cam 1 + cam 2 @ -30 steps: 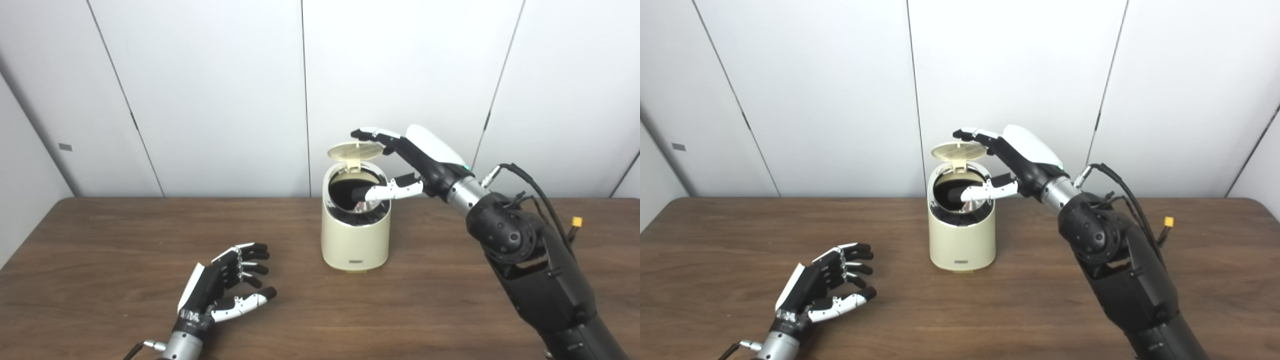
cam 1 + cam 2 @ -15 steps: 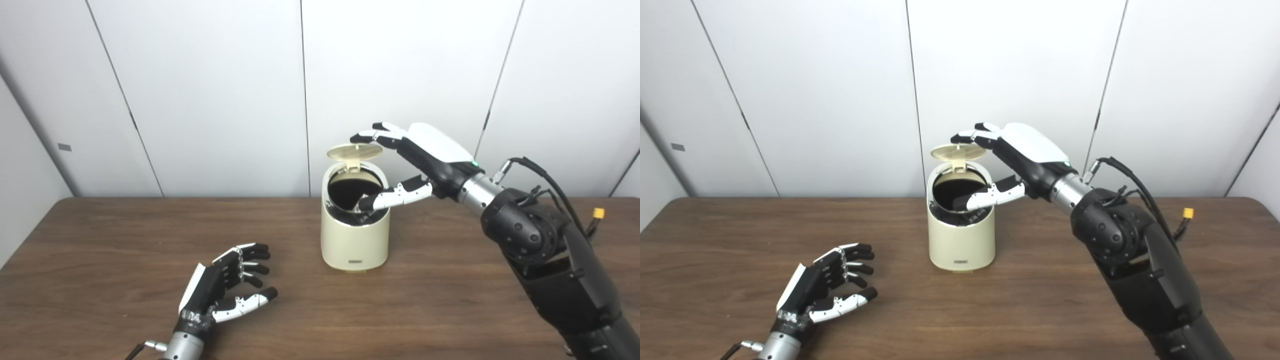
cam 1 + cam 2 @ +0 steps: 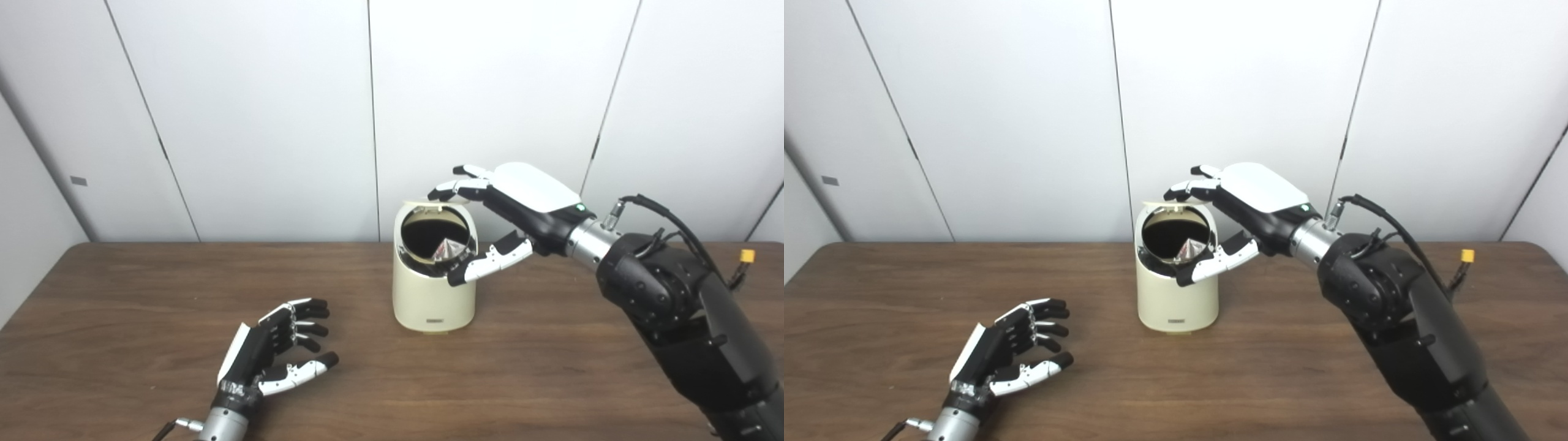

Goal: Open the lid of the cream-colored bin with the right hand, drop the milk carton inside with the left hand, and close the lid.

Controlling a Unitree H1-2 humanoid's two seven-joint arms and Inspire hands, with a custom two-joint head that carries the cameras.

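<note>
**Lid closing in progress; carton already inside the bin**

The lid (image 3: 429, 203), raised high half a second ago, now lies tipped low over the rear rim of the cream-colored bin (image 3: 433, 294) at frame centre. The opening is still mostly uncovered. The right hand (image 3: 514, 205) presses the lid down with curved fingers (image 3: 450, 189), spread and gripping nothing; its thumb hangs beside the front rim. The milk carton (image 3: 446, 249) shows inside. The left hand (image 3: 269, 352) rests on the worktop (image 3: 122, 318), lower left, fingers loosely apart, empty.

A dark wooden table (image 3: 122, 288) stands against plain white wall panels (image 3: 263, 110) split by thin seams.
</note>
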